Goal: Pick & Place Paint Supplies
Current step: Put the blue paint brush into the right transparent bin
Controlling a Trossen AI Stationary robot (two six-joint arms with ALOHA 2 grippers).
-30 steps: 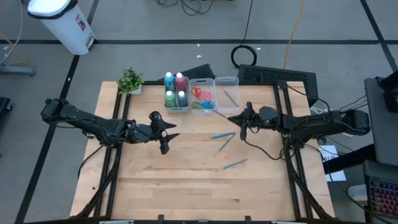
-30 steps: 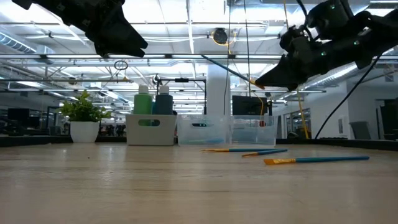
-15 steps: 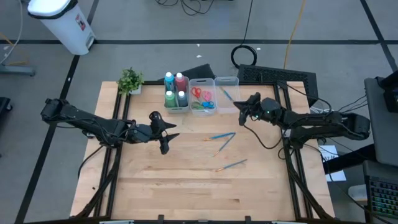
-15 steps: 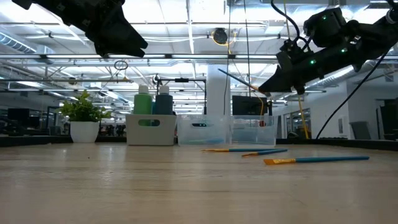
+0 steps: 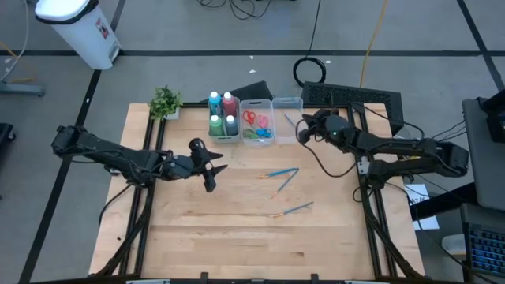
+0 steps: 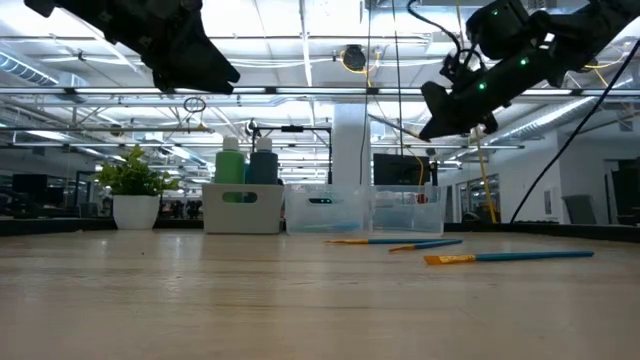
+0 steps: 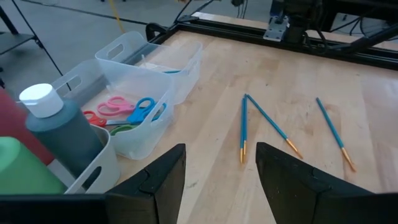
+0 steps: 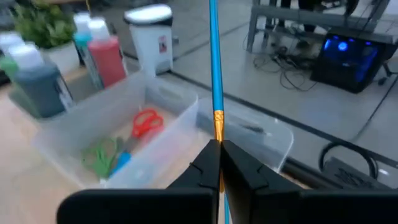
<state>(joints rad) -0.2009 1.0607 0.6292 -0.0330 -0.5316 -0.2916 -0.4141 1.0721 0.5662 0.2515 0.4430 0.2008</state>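
Observation:
My right gripper [image 5: 301, 131] hangs above the table beside the rightmost clear bin [image 5: 288, 109], shut on a thin blue brush [image 8: 214, 56] with an orange collar. The brush juts out ahead of the fingers, over that bin. My left gripper [image 5: 211, 178] hovers open over the table's left middle with nothing between its fingers [image 7: 163, 180]. Three more blue brushes [image 5: 282, 171] [image 5: 286, 182] [image 5: 293, 209] lie flat on the wood. Paint bottles [image 5: 223, 114] stand in the left bin, and scissors [image 5: 256, 122] lie in the middle bin. My right gripper pinches the brush between its two fingers just behind the orange collar [image 8: 218, 130], at one end of the brush. The fingers run along the brush, nearly level, coming from the table's right. The long blue shaft sticks out ahead, lifted clear of table and bins.
A small potted plant [image 5: 166, 101] stands at the far left corner, next to the row of three bins. The near half of the wooden table [image 5: 237, 237] is bare wood. Black frame rails run along both sides.
My right gripper has risen and gone toward the table's far edge, up to the rightmost bin, swinging round sideways while staying nearly level. The held brush has swung with it from over the open table to over that bin. The left arm has stayed put.

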